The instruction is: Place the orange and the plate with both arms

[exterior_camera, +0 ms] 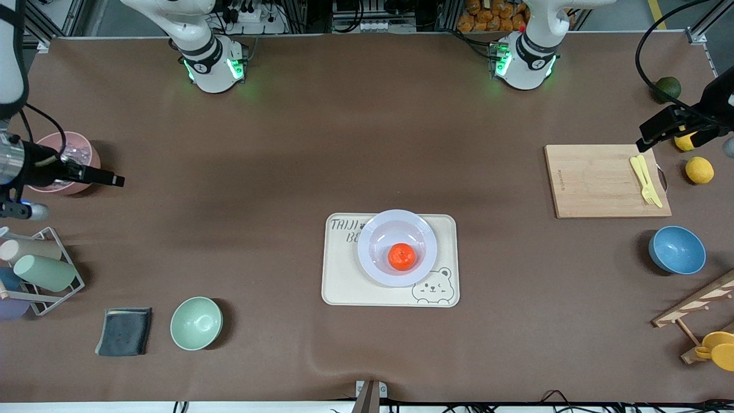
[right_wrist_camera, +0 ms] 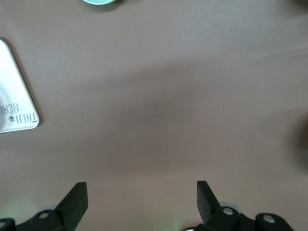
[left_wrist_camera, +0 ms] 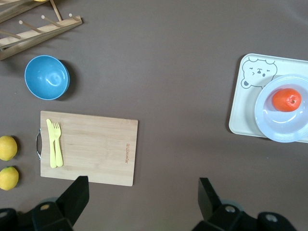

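The small glossy orange (exterior_camera: 401,256) (left_wrist_camera: 287,100) lies in the shallow centre of the pale lavender plate (exterior_camera: 373,229) (left_wrist_camera: 269,122). The plate rests on a cream bear-print tray (exterior_camera: 344,287) (left_wrist_camera: 240,120) (right_wrist_camera: 12,96) in the middle of the table. My left gripper (exterior_camera: 643,139) (left_wrist_camera: 143,192) hangs open and empty over the table by a corner of the wooden cutting board (exterior_camera: 596,180) (left_wrist_camera: 96,144). My right gripper (exterior_camera: 116,180) (right_wrist_camera: 142,197) hangs open and empty over bare table beside the pink bowl (exterior_camera: 80,149). Both are well away from the tray.
A yellow-green fork and knife (exterior_camera: 646,180) lie on the board. Lemons (exterior_camera: 699,170), a dark green fruit (exterior_camera: 668,88), a blue bowl (exterior_camera: 676,250) and a wooden rack (exterior_camera: 697,304) sit at the left arm's end. A green bowl (exterior_camera: 196,323), dark cloth (exterior_camera: 124,331) and cup rack (exterior_camera: 40,272) sit at the right arm's end.
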Controlling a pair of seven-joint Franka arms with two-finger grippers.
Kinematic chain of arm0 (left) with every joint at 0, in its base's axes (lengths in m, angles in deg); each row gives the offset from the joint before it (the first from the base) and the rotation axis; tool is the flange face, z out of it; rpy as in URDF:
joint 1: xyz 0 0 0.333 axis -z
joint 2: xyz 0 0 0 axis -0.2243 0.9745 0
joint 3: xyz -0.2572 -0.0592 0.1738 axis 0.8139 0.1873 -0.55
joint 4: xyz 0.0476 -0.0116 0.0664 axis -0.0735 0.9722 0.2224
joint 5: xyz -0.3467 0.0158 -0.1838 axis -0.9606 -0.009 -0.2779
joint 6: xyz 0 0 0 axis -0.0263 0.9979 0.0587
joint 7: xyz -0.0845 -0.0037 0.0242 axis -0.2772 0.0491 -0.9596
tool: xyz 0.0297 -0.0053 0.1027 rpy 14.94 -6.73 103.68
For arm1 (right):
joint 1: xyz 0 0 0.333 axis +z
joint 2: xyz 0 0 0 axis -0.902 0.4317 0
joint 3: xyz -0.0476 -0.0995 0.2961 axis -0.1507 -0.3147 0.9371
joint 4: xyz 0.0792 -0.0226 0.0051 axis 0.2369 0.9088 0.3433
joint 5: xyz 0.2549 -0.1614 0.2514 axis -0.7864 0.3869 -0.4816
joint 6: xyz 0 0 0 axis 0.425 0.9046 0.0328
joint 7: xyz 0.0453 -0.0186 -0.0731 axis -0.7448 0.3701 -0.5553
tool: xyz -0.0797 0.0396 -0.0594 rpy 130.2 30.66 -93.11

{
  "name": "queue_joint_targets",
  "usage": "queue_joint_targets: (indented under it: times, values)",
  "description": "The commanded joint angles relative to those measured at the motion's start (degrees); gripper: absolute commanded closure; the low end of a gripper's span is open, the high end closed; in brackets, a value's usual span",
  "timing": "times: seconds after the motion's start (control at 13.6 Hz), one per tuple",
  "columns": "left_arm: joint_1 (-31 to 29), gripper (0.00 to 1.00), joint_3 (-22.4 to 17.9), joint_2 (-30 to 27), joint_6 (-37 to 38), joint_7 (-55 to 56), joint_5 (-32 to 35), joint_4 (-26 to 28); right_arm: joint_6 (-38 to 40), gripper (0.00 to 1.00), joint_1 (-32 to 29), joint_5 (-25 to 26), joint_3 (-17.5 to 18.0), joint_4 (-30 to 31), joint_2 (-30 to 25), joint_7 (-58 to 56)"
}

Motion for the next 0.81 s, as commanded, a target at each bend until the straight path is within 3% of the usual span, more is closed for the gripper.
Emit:
queue_joint_targets:
  times: [0.0,0.15,0.74]
  values:
    - [-0.4,0.0,-0.2,-0.3,-0.5,-1.0,0.7,0.1,0.1,0.0,2.9,2.3,-1.0,0.9,-2.0,0.2]
    - [-0.5,0.0,-0.1,0.1,-0.5,-1.1,0.8,0.0,-0.2,0.0,6.6,2.8,-3.3,0.4,-2.4,0.5]
    - [-0.7,0.0,0.0,-0.6,-0.6,-1.3,0.8,0.2,1.8,0.0,8.8,9.6,-2.8,-6.9,-2.8,0.2]
